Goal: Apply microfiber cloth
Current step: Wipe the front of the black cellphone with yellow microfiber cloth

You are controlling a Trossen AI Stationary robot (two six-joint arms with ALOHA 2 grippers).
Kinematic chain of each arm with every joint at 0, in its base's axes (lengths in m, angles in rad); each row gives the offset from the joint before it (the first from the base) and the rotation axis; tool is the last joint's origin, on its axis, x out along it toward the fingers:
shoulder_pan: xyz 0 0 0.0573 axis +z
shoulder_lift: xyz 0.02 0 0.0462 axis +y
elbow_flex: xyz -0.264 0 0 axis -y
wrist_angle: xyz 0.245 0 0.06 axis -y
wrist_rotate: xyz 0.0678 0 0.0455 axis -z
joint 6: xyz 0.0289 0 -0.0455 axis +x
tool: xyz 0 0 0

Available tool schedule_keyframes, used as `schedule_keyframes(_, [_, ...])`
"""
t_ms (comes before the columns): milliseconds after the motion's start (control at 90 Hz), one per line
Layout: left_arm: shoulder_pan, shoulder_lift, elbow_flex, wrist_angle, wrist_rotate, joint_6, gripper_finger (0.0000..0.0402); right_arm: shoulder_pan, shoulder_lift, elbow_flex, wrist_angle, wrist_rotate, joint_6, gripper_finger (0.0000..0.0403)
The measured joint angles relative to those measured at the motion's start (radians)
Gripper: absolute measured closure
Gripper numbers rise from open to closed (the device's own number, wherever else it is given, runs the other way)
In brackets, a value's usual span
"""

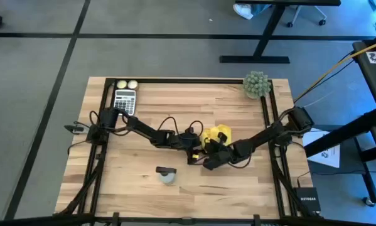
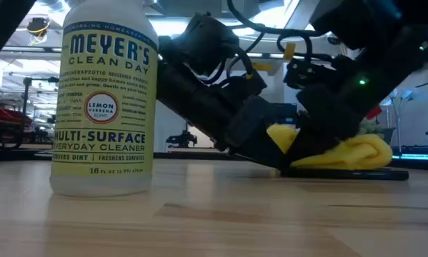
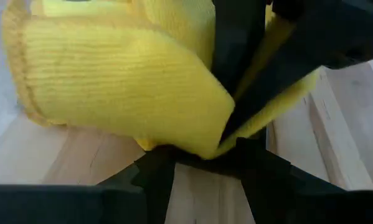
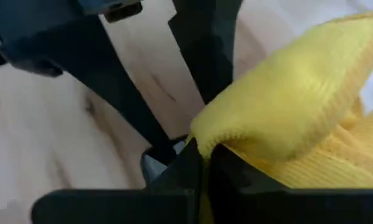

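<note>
Yellow cloth between right claw tips

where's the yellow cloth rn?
High view: the microfiber cloth sits bunched at table centre, between the left tool and right tool, up-table from the spray bottle.

The wooden table carries a calculator, two balls, a plant, a spray bottle, and a phone under the cloth.
</note>
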Motion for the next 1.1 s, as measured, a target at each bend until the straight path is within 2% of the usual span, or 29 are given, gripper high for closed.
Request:
schedule_keyframes(100, [0.0, 0.001, 0.002, 0.004, 0.003, 0.012, 0.0249, 0.024, -0.01, 0.004, -0.082, -0.005, 0.045, 0.0402])
schedule_keyframes(411, [0.001, 0.004, -0.003, -0.03, -0.009, 0.027, 0.0249, 0.113, -0.148, -0.007, -0.43, -0.089, 0.11, 0.0402])
schedule_keyframes(556, [0.001, 0.008, -0.003, -0.019, -0.01, 0.027, 0.0249, 0.154, -0.189, -0.013, -0.52, -0.071, 0.165, 0.0402])
schedule_keyframes(722, [0.0, -0.01, -0.002, -0.019, -0.009, 0.035, 0.0249, 0.155, -0.177, -0.013, -0.319, 0.001, 0.139, 0.0402])
schedule_keyframes(911, [-0.001, -0.067, -0.005, -0.105, -0.007, 0.057, 0.0249, 0.134, -0.054, -0.01, -0.043, 0.047, 0.064, 0.0402])
schedule_keyframes(989, [-0.001, -0.089, -0.006, -0.137, -0.007, 0.058, 0.0249, 0.109, -0.011, -0.005, 0.08, 0.035, 0.012, 0.0402])
schedule_keyframes(1100, [-0.006, -0.122, -0.003, -0.172, -0.006, 0.058, 0.0249, 0.072, -0.005, 0.04, 0.068, 0.002, -0.09, 0.0402])
